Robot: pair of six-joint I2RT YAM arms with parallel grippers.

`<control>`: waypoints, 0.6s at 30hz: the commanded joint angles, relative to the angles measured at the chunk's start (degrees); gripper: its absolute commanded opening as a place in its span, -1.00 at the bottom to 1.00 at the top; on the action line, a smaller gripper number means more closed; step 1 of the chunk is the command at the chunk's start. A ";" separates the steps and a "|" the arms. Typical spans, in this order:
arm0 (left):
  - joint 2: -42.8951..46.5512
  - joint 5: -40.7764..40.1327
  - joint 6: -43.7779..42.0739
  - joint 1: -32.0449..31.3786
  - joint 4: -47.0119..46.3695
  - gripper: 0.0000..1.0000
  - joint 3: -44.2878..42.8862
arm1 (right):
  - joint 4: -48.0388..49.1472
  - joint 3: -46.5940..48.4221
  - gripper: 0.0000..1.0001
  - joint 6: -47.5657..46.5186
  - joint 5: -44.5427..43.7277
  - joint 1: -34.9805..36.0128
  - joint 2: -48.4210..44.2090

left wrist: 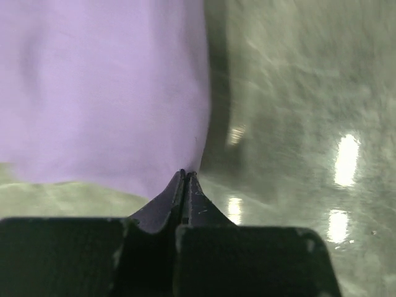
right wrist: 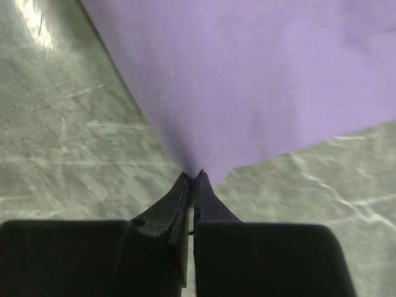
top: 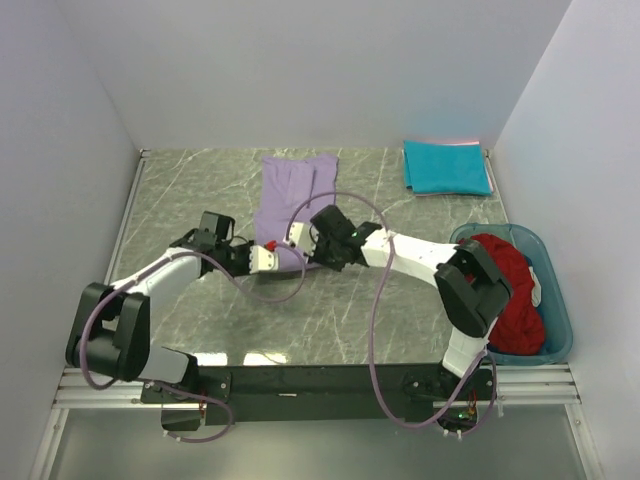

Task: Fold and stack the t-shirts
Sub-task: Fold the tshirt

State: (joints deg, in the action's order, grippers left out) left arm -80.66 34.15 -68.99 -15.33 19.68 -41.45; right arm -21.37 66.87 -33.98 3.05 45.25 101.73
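The lavender t-shirt (top: 292, 190) lies as a long folded strip on the marble table, running from the back toward the middle. My left gripper (left wrist: 186, 174) is shut on its near corner; lavender cloth (left wrist: 105, 93) fills the view above the jaws. My right gripper (right wrist: 192, 176) is shut on the other near corner, the cloth (right wrist: 260, 74) rising taut from the jaws. In the top view both grippers, left (top: 262, 247) and right (top: 303, 237), meet at the strip's near end. A folded teal t-shirt (top: 446, 167) lies at the back right. The dark red t-shirt (top: 508, 290) sits crumpled in the bin.
A translucent teal plastic bin (top: 556, 300) stands at the right edge beside the right arm. White walls close the table on three sides. The arms' cables (top: 375, 290) loop over the middle of the marble table (top: 200, 190).
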 commanded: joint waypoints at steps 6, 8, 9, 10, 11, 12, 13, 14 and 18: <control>6.74 6.36 4.13 0.65 15.29 -0.99 -15.57 | -10.36 12.22 -1.00 -0.39 3.89 -3.86 -7.86; 8.58 6.80 3.52 0.57 19.23 -0.99 -16.73 | -13.16 12.84 -1.00 -0.91 5.12 -3.77 -9.79; 9.38 6.89 3.08 0.57 20.65 -0.99 -16.91 | -15.70 13.02 -1.00 -0.48 6.52 -3.68 -10.41; 10.17 7.07 2.38 0.39 23.97 -0.99 -17.08 | -17.03 13.20 -1.00 -0.13 7.40 -3.68 -11.81; 12.09 7.50 1.94 0.39 25.83 -0.99 -17.00 | -18.52 13.02 -1.00 0.14 8.37 -3.51 -12.69; 13.15 7.77 1.32 0.22 28.28 -0.99 -17.00 | -20.80 12.50 -1.00 0.66 10.12 -3.16 -13.66; 14.29 8.56 0.79 0.04 30.31 -0.99 -16.82 | -21.52 11.62 -1.00 0.93 10.57 -2.81 -14.88; 16.92 9.09 -0.08 -0.31 34.76 -0.99 -16.21 | -22.31 9.27 -1.00 0.84 11.27 -1.41 -17.86; 24.75 12.95 -0.97 -0.84 44.71 -0.99 -13.40 | -28.26 2.66 -1.00 -0.30 15.13 2.64 -26.13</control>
State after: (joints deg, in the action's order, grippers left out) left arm -61.73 41.45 -68.10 -15.79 51.05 -56.29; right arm -41.34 72.40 -33.91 13.41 45.12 82.70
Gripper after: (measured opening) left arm 0.014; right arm 0.024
